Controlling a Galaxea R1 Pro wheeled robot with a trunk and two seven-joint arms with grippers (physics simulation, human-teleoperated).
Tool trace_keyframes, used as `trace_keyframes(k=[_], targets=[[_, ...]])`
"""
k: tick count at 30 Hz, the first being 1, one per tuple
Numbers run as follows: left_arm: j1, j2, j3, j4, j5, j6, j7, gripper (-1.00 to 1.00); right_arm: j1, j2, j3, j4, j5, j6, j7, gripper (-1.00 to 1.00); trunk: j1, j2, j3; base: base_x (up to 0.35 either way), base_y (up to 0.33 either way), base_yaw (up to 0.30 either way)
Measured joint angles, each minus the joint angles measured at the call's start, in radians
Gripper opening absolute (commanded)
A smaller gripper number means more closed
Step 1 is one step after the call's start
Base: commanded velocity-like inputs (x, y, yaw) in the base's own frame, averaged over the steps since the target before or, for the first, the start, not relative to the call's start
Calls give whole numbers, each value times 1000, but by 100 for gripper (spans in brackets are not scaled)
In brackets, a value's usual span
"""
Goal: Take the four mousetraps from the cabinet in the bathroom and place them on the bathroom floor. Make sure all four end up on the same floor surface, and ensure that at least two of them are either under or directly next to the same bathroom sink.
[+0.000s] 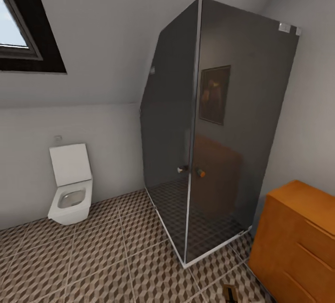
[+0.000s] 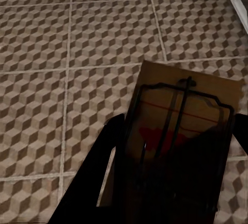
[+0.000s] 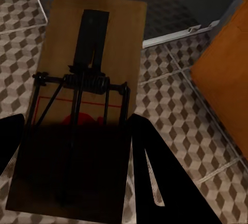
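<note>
Bathroom floor, large square tiles in a brown, beige and white cube pattern with pale grout: seen running from the white wall-hung toilet to the dark smoked-glass shower enclosure.

Cabinet, wide orange-brown wood with grooved drawer fronts: found at the right, just beside the enclosure's near corner.

Mousetrap, left, flat tan wooden board with dark wire and a red patch: carried above the tiles, the dark fingers of the left gripper pressed against its two long edges.

Mousetrap, right, same make, with coiled spring: pinched likewise by the right gripper, near the cabinet's edge.

Step judged in hand: transport of two traps. The sink is still to be found; the next move is judged to call for turning toward it, then lowering both traps flat onto the tiles before the fingers are spread.
</note>
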Motion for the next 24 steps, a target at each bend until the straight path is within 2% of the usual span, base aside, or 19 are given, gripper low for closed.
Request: trace_keyframes(k=[24], targets=[[0, -7, -1, -1, 1, -1, 1, -100, 0, 0, 0, 0, 0, 0, 0, -100, 0, 0, 0, 0, 2, 300]])
